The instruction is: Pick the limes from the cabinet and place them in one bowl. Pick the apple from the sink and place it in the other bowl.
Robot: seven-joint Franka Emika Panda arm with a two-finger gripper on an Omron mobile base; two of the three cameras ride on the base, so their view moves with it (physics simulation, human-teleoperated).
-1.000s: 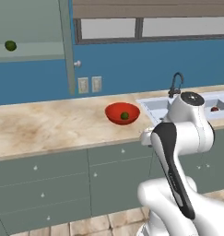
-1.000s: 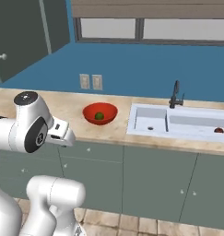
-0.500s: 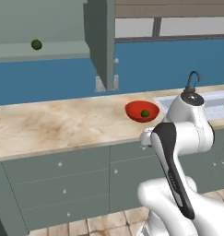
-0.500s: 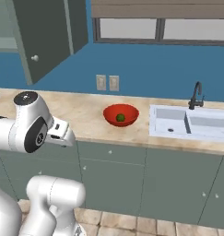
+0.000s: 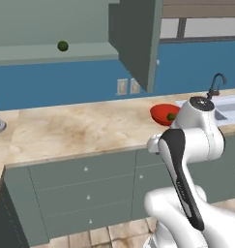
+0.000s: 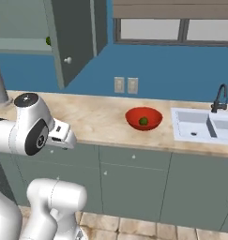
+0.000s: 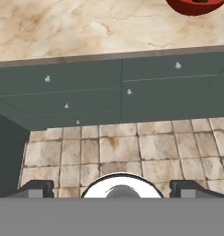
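My claw (image 7: 111, 186) hangs over the floor tiles (image 7: 122, 152) in front of the drawers (image 7: 85, 97), tips spread wide, holding nothing. One lime (image 5: 63, 46) sits on the cabinet (image 5: 133, 38) shelf, door open. The other lime (image 6: 143, 121) lies in the red bowl (image 6: 143, 118) on the tabletop (image 5: 75, 128), just left of the sink (image 6: 204, 126) w/ black faucet (image 6: 220, 97).

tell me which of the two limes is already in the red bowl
The lime lying inside the red bowl on the counter, left of the sink. The other lime sits up on the pale shelf of the open cabinet.
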